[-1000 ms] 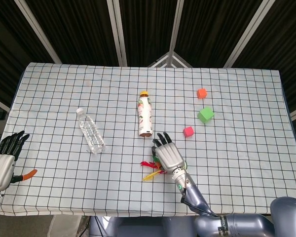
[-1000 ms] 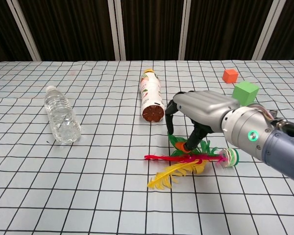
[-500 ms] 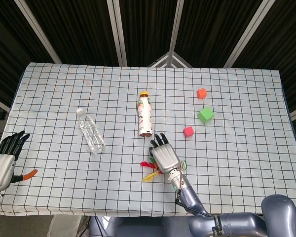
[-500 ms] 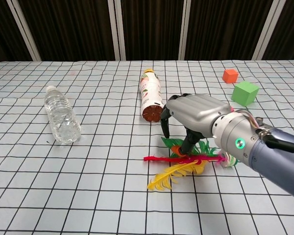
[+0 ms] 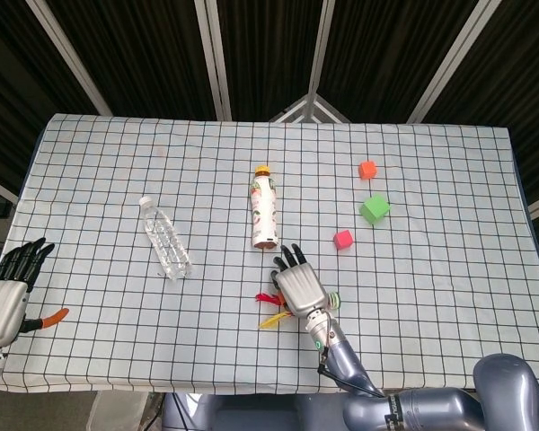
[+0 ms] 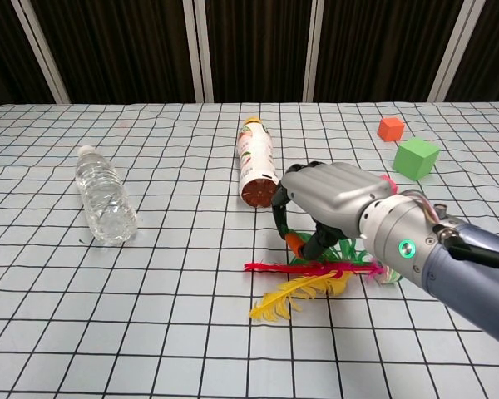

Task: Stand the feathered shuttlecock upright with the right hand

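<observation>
The feathered shuttlecock (image 6: 312, 278) lies on its side on the checked cloth. Its red, yellow and green feathers point left and its round base (image 6: 391, 270) points right. In the head view its feathers (image 5: 271, 310) stick out from under my right hand (image 5: 296, 283). That right hand (image 6: 328, 199) hovers palm down over the green feathers, fingers curved downward, thumb and index fingertips close together, holding nothing. Whether a fingertip touches the feathers is unclear. My left hand (image 5: 4, 301) hangs past the table's left edge, fingers spread, empty.
A clear water bottle (image 5: 165, 238) lies left of centre. A drink bottle with an orange cap (image 5: 265, 208) lies just beyond my right hand. A pink cube (image 5: 343, 239), a green cube (image 5: 375, 208) and an orange cube (image 5: 367, 169) stand at the right rear.
My right hand has shifted slightly left and lower over the shuttlecock's feathers. The shuttlecock still lies flat, and my left hand has not moved.
</observation>
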